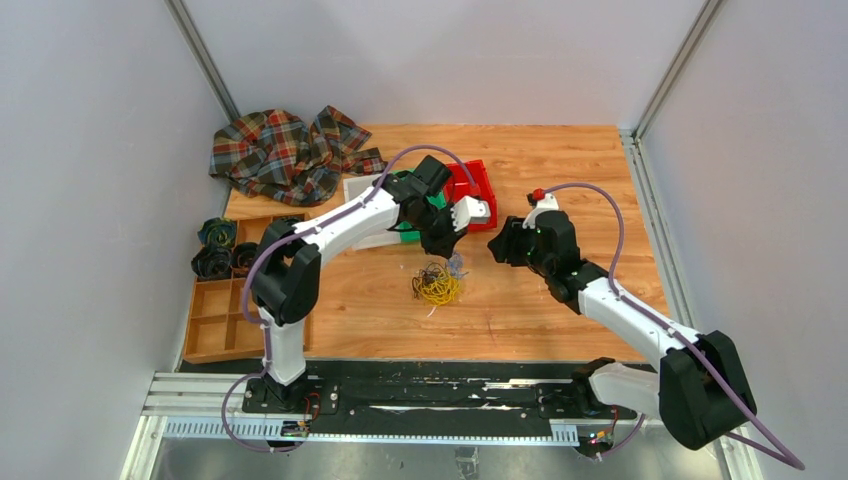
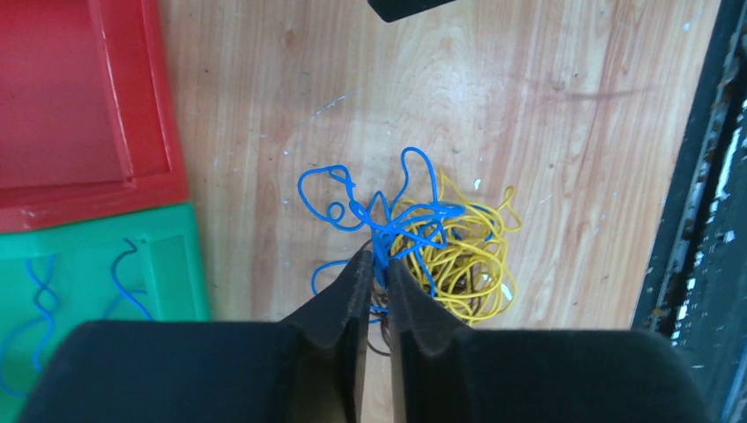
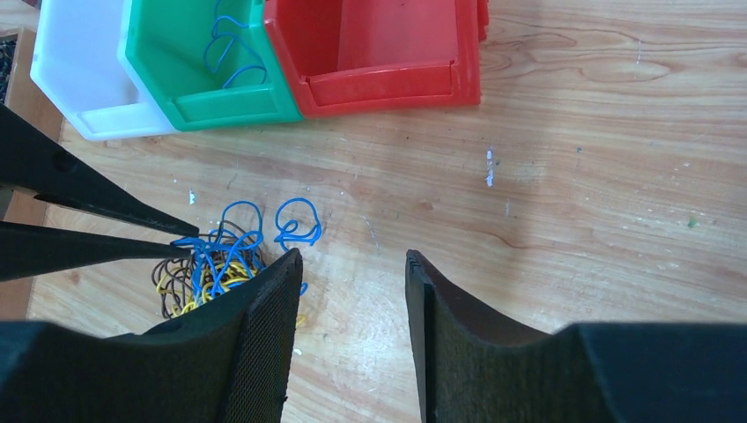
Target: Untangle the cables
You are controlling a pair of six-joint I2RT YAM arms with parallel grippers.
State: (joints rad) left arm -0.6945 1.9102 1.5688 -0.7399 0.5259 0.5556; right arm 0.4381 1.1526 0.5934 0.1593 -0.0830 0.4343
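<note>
The left pincer stood closed to a narrow slit, its tips nipping a blue strand at the far side of the cables. The right wrist view confirmed the pinch. The strand ran straight into the tips, with its free loops fanned out beyond them. It was knotted through the yellow strands, and a few dark strands lay underneath.

The right pincer hung just beside the bunch. Its jaws were parted, with only bare wood between them and nothing held.

The bunch lay on the tabletop, well short of the bins. A green bin sat at the far side between a white bin and a red bin. The green bin held loose blue pieces, while the red one appeared empty.

Assessment: the step in hand was separating the blue strand from the tangle, and the grip had been made but the strand was not yet drawn free. The next move would call for a slow pull away from the bunch. The right pincer would likely need to pin or take hold of the yellow mass. Otherwise the whole bunch would probably lift with the strand, since the blue crossed the yellow at several points. The green bin looked the likely destination.
</note>
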